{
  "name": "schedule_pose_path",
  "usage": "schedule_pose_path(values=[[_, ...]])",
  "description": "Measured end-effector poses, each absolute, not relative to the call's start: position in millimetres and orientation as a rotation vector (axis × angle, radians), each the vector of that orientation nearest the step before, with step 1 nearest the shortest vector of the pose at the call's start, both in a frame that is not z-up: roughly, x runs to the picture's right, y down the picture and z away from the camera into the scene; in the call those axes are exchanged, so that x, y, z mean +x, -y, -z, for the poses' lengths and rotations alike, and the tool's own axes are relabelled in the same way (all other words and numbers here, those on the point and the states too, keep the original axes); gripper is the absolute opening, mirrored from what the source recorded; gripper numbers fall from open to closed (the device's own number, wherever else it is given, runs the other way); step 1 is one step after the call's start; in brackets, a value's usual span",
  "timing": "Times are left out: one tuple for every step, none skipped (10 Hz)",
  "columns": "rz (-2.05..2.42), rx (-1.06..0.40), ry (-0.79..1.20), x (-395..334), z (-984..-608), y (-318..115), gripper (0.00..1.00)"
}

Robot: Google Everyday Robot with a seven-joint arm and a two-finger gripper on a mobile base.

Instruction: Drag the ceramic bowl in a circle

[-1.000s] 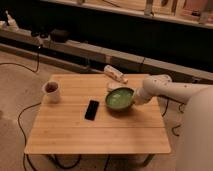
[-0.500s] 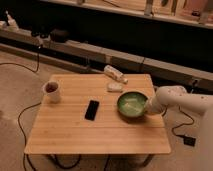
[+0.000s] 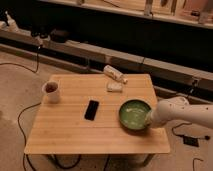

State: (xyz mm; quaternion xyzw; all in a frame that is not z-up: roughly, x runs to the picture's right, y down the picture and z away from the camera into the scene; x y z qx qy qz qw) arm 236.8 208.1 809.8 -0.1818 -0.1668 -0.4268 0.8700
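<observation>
Carried toward the near right corner of the counter [image 3: 65,134], the ceramic bowl [image 3: 133,115] now sits closer to the front edge than it did a second ago, and the white arm has drawn back to the right with it. The bowl is held tilted just above the wood, its pale inside showing. The robot's hand [image 3: 150,120] grips the bowl at its right rim. A black phone [image 3: 91,109] lies just left of the bowl, apart from it. A white mug [image 3: 51,91] stands near the far left edge, and a pale packet [image 3: 114,87] and a white bottle-like object [image 3: 114,74] lie near the back edge. To close the circle cleanly, the drag probably needs to curve leftward soon, before the front edge. The bowl should come down flat under steady contact and sweep wide of the phone.
</observation>
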Motion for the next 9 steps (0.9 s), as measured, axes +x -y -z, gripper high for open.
schedule_pose_path(values=[[0.933,-0.371,0.372,216.2,-809.9,-206.8,0.14],[0.978,-0.359,0.403,189.5,-811.9,-203.9,0.14],[1.008,-0.348,0.422,173.0,-814.3,-199.6,0.14],[1.041,-0.331,0.441,154.8,-819.1,-190.6,0.14],[1.064,-0.316,0.452,142.3,-825.0,-179.6,0.14],[1.073,-0.298,0.457,134.8,-830.3,-167.1,0.14],[1.071,-0.271,0.453,133.6,-837.7,-146.5,0.14],[1.05,-0.242,0.437,142.3,-846.2,-122.0,0.14],[1.018,-0.227,0.415,159.6,-853.7,-103.2,0.14]])
